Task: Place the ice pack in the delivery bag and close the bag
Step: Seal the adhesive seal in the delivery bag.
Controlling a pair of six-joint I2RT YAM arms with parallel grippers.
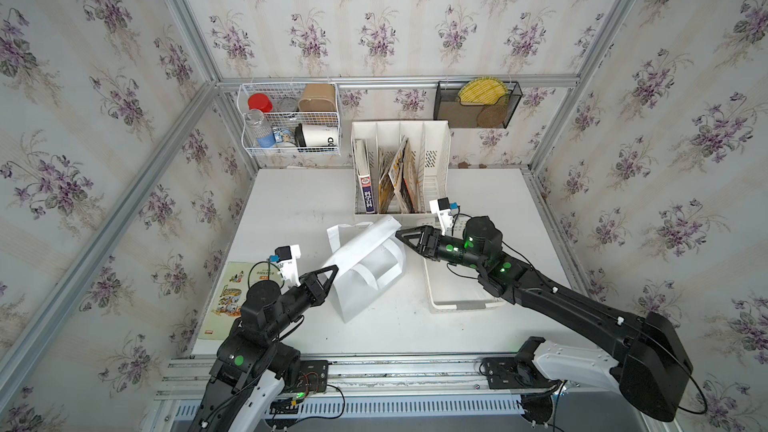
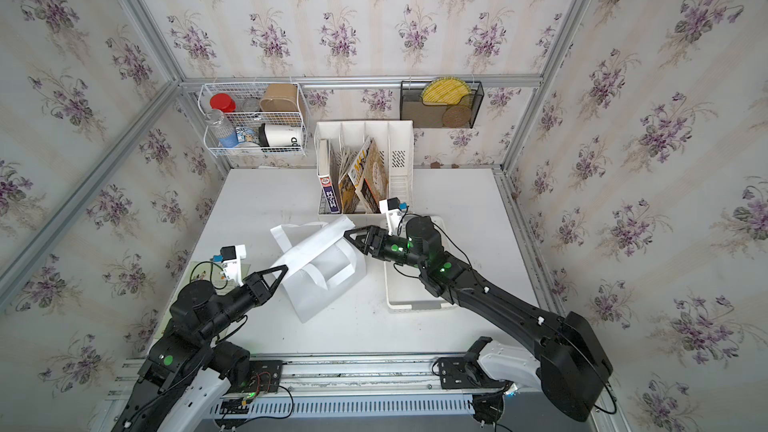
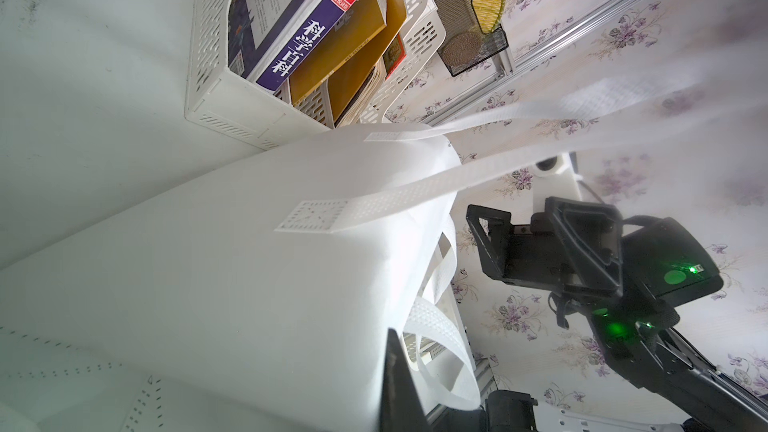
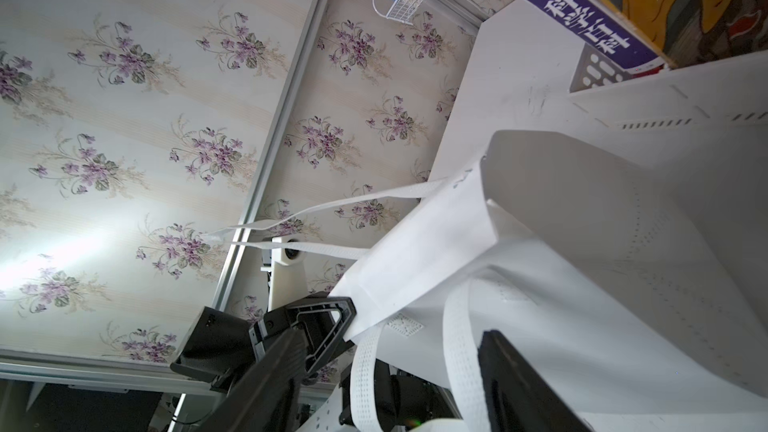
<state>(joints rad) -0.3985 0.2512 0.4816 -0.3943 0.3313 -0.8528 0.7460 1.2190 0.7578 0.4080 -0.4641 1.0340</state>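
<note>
The white delivery bag (image 1: 365, 280) (image 2: 316, 284) stands mid-table with its mouth pulled wide and its strap handles (image 3: 457, 184) hanging loose. My left gripper (image 1: 333, 271) (image 2: 284, 270) is shut on the near-left corner of the bag's rim; in the left wrist view the fabric (image 3: 208, 263) lies against one dark finger (image 3: 399, 384). My right gripper (image 1: 400, 234) (image 2: 348, 234) is at the opposite corner, its jaws apart. In the right wrist view a strap loop (image 4: 457, 347) hangs between its open fingers (image 4: 519, 380) without being clamped. The ice pack is out of view.
A white perforated basket (image 1: 457, 305) lies under my right arm, right of the bag. A white file rack with books (image 1: 399, 168) stands just behind the bag. A picture book (image 1: 226, 297) lies at the left edge. A wire basket (image 1: 291, 122) and a black mesh holder (image 1: 478, 103) hang on the wall.
</note>
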